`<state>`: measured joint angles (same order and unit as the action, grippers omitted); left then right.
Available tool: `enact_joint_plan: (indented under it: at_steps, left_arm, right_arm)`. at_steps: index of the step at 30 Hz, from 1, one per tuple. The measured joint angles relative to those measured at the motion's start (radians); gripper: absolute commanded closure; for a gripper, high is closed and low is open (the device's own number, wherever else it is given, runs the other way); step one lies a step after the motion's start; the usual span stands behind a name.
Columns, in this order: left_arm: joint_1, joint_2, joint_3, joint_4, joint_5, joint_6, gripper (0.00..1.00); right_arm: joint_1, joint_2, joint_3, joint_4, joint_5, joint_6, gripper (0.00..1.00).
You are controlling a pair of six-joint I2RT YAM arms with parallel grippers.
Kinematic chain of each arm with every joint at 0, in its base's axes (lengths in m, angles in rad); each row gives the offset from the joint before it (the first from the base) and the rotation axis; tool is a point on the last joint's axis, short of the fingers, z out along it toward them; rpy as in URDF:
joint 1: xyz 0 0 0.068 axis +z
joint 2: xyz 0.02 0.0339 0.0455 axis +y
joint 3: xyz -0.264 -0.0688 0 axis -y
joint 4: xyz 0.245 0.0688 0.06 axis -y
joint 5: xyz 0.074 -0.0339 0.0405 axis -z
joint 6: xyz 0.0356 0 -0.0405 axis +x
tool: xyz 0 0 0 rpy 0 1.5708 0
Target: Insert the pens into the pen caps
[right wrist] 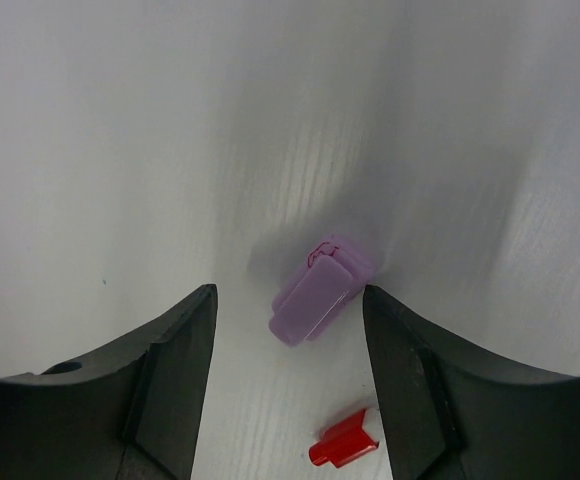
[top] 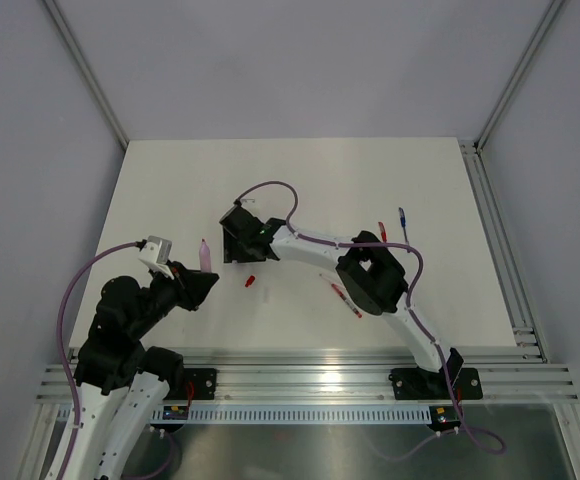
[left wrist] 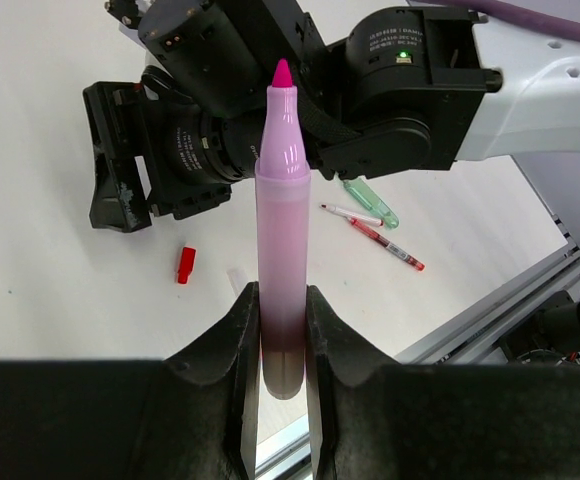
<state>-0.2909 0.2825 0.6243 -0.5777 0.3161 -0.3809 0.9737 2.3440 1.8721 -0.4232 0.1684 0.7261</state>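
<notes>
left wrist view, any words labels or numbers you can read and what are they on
No text can be read here.
Small white print on the right arm's black motor housing: too small to read.
Pale marks on the black wrist joint beside it: blurred.
Marks along the red pen: too small to read.
Pink pen: no print visible.

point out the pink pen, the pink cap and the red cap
pink pen (left wrist: pixel 282 250), left wrist view, middle of its barrel
pink cap (right wrist: pixel 320 290), right wrist view, its flat upper side
red cap (right wrist: pixel 343 440), right wrist view, middle of its body
</notes>
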Motion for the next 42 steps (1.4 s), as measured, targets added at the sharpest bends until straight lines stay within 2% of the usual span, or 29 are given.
enact_joint_plan:
  at_steps: [6, 12, 16, 21, 26, 32, 36, 42]
  left_arm:
    - [0.0, 0.0, 0.0, 0.0, -0.001, 0.0, 1.0]
    - [0.0, 0.0, 0.0, -0.001, -0.003, 0.0, 1.0]
    - [0.0, 0.0, 0.001, -0.001, -0.005, 0.0, 1.0]
    - [0.0, 0.0, 0.002, -0.001, -0.006, 0.0, 1.0]
    - [-0.001, 0.0, 0.002, -0.002, -0.006, 0.0, 1.0]
    - [-0.001, 0.001, 0.002, -0.001, -0.005, 0.0, 1.0]
    - [-0.001, 0.003, 0.002, 0.0, -0.001, 0.0, 1.0]
    - [-0.001, 0.011, 0.002, 0.001, 0.002, 0.0, 1.0]
  right_arm:
    - [-0.001, 0.048, 0.082, -0.047, 0.01, -0.046, 0.45]
    - [0.0, 0.055, 0.092, -0.072, 0.032, -0.085, 0.54]
    - [0.0, 0.066, 0.112, -0.096, 0.055, -0.115, 0.65]
    - [0.0, 0.064, 0.106, -0.095, 0.093, -0.15, 0.71]
    - [-0.029, -0.025, -0.055, -0.019, 0.104, -0.204, 0.71]
    - [-0.113, -0.158, -0.256, -0.008, 0.109, -0.305, 0.64]
    - [-0.136, -0.188, -0.308, -0.017, 0.111, -0.343, 0.57]
    - [-0.142, -0.192, -0.313, -0.018, 0.098, -0.374, 0.54]
